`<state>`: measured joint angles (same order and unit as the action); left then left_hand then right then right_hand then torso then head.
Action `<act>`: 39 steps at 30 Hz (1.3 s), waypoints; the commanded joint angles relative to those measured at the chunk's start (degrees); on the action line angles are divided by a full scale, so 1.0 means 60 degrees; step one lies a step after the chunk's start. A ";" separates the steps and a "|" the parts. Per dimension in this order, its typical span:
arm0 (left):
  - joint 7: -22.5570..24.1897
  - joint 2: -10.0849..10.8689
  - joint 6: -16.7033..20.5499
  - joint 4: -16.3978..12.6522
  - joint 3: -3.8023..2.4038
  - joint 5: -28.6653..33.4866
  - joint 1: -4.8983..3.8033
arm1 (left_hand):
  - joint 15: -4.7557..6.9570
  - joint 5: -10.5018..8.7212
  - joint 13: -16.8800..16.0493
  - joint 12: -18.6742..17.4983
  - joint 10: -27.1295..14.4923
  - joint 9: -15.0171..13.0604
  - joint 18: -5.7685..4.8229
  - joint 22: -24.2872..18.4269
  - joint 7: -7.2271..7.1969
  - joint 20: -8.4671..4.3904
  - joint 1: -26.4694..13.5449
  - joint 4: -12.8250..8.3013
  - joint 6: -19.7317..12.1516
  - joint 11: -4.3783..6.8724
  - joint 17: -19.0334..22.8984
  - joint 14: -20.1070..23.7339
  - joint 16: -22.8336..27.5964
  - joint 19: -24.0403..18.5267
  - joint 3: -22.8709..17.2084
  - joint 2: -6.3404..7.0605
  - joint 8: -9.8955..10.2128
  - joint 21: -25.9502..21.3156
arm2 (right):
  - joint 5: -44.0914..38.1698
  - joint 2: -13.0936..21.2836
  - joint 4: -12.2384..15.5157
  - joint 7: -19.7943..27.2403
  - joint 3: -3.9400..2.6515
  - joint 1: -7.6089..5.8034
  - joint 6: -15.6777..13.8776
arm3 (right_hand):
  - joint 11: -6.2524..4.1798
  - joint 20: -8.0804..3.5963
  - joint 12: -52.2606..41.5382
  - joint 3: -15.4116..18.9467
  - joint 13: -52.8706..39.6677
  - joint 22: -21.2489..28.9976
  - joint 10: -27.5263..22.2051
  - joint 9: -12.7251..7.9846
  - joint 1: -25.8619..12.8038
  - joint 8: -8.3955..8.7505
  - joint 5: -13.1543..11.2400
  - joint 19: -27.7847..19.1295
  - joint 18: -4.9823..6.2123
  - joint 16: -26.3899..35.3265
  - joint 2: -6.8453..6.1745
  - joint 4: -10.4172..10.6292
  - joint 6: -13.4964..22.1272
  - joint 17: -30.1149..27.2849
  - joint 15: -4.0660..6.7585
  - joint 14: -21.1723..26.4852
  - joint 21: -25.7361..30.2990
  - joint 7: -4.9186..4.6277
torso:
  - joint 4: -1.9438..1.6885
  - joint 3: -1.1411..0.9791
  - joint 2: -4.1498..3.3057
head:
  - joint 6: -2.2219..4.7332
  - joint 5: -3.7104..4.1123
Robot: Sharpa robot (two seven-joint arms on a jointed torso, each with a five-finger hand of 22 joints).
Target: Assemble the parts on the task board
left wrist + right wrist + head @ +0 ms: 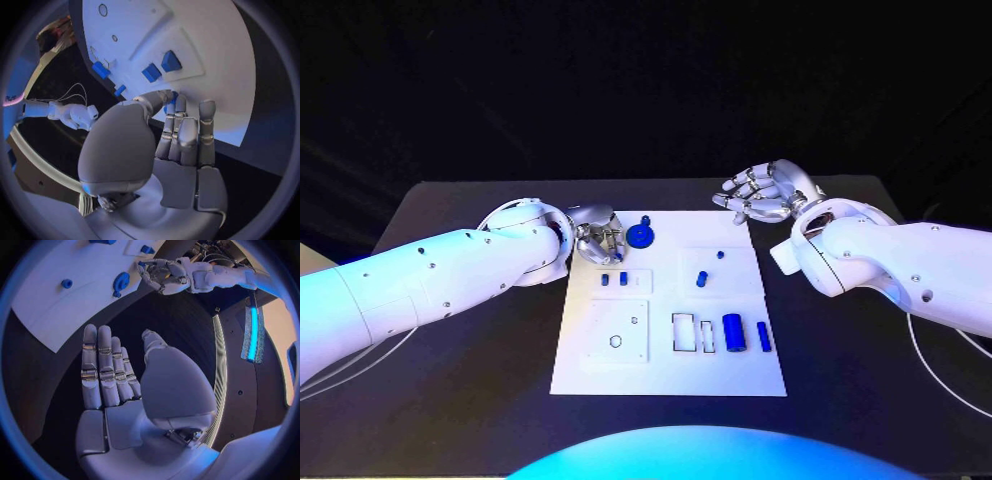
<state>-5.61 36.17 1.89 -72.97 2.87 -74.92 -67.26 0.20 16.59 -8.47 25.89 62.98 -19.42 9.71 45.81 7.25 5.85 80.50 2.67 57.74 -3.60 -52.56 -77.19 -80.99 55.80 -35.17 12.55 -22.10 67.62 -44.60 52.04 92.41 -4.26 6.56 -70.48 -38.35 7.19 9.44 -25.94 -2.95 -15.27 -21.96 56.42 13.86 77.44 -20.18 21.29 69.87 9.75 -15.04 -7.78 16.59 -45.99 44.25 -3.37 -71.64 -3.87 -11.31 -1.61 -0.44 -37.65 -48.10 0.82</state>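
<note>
Nearest the camera, on the near half of the task board [668, 375]: a raised white plate with a hexagonal hole [619, 337] toward the left side, then a pair of framed rectangular slots [692, 332] near the board's middle. Right of those slots, a blue cylinder [733, 333] lying flat, and beside it, closer to the board's right edge, a slimmer blue bar [764, 336].

Farther back on the board: two small blue pieces [616, 279] left of centre, two more small blue pieces [705, 276] right of centre, and a round blue part with a short stem [640, 235] close to the far edge.

Left hand [597, 243] over the board's far left corner, just left of the round blue part, fingers bent down toward the board. From the left wrist view, fingers [187, 132] lying close together with their tips above the board surface, a speck of blue just beyond the tips; cannot tell whether anything is actually held.

Right hand [764, 193] beyond the board's far right corner, over the black table [473, 400], clear of the board. From the right wrist view, fingers [103, 367] straight and close together, palm bare, nothing in the grasp.
</note>
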 commanded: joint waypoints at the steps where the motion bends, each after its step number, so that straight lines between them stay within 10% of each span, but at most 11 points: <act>1: -0.0210 -0.0028 -0.0508 0.0029 0.0046 -0.0179 0.0033 | 0.0000 0.0031 0.0008 -0.0034 0.0072 -0.0009 0.0015 -0.0011 0.0018 0.0015 -0.0061 -0.0049 0.0064 0.0007 0.0010 -0.0026 -0.0019 -0.0023 0.0004 -0.0064 -0.0011 -0.0055 | -0.0102 0.0002 0.0016 0.0099 -0.0002 0.0004 0.0128 | 0.0027 0.0019 0.0041 -0.0051 0.0008 0.0009 0.0065 -0.0016 0.0055 -0.0037 0.0055 -0.0050 0.0126 0.0061 -0.0002 0.0004 -0.0031 -0.0014 -0.0014 0.0027 0.0000 -0.0048 | -0.0005 -0.0001 0.0005 | -0.0021 0.0019; 39: 0.0069 0.0014 0.0214 -0.0033 0.0072 0.0079 0.0057 | -0.0113 0.0021 0.0016 -0.0516 0.0093 0.0105 0.0049 -0.0239 0.0168 0.0078 -0.0281 -0.0196 -0.0528 -0.0120 0.0186 0.0106 -0.0004 -0.0178 -0.0032 0.0050 0.0674 -0.0229 | -0.0115 -0.0001 -0.0002 0.0099 -0.0002 0.0006 0.0140 | 0.0030 0.0022 0.0078 -0.0060 0.0060 0.0050 0.0085 -0.0028 0.0049 -0.0035 0.0050 -0.0053 0.0125 0.0091 -0.0014 0.0006 -0.0027 -0.0016 -0.0017 0.0026 -0.0002 -0.0051 | -0.0013 0.0010 0.0014 | 0.0005 0.0006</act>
<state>-5.38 36.29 2.62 -73.09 3.22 -74.79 -67.10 -0.23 16.61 -8.34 23.00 63.38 -18.96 9.71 44.49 8.30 6.43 79.42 1.87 55.04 -4.01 -51.49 -76.77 -80.98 55.21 -35.35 12.82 -18.42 66.47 -44.66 52.06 92.38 -4.29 6.56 -70.48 -38.22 7.38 9.44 -25.72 -2.95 -14.95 -21.70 56.61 13.76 77.44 -20.18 21.29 69.87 9.74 -14.69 -7.77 16.59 -45.98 44.26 -3.37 -71.64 -3.87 -11.30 -1.69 -0.38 -37.57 -48.09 0.87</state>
